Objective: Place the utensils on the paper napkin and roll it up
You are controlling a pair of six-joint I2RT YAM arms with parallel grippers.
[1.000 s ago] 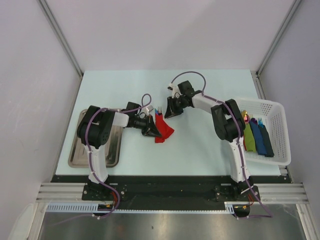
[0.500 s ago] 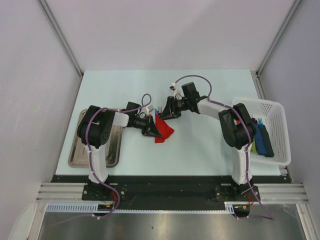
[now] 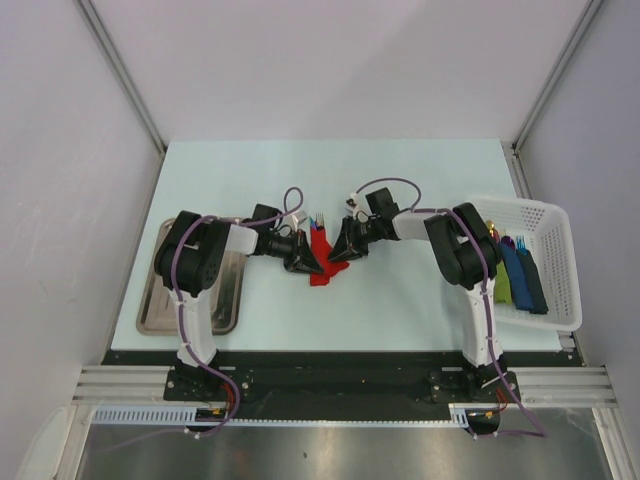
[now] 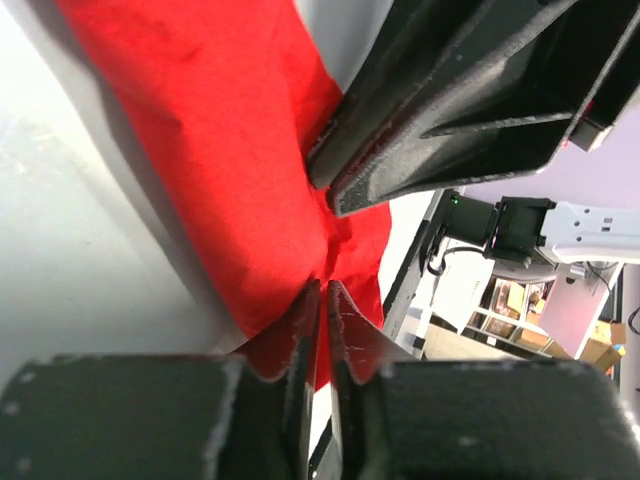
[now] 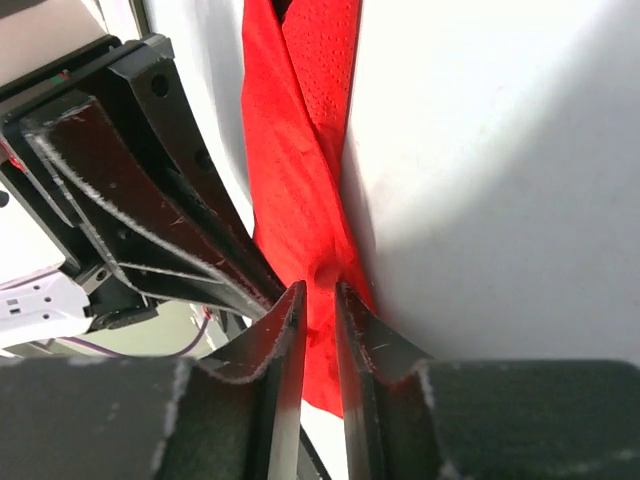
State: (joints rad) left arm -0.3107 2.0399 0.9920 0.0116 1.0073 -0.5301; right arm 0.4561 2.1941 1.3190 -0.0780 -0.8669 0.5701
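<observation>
Where the paper napkin (image 3: 321,243) lies: middle of the tabletop, a little left of centre, as a narrow red bundle caught between both grippers.
Long axis: runs from the near edge toward the far edge, roughly square to the line joining the two grippers.
Utensils (image 3: 318,218): only fork tines and a blue utensil end show, poking out of the bundle's far end. The rest is wrapped, so I can't read the count.
Left gripper (image 3: 307,259): on the bundle's left flank, about mid-length.
Left fingers (image 4: 352,335): pressed almost together, nipping a ridge of red paper at the tips.
Right gripper (image 3: 339,249): on the right flank, directly opposite, tips close to the left's.
Right fingers (image 5: 275,340): a slim gap with a twisted pinch of red paper between the tips. I can't tell whether any cutlery is caught too.
Nearer arm: neither, since both touch the bundle at the same waist.
Key relation: the bundle lies crosswise between the tips, so any further rolling goes about the near-far axis. My read is that one side has to release or both have to turn together.
Step, judged: roll only partly formed, a loose flap still out to the right.
Risk: thin paper under two opposed pinches at one spot could tear, and the utensils could slide out of the far end.
Elsewhere: white basket (image 3: 545,210) at the right edge holding a green roll, a blue roll and a dark navy roll. Metal tray (image 3: 160,300) at the left edge.
</observation>
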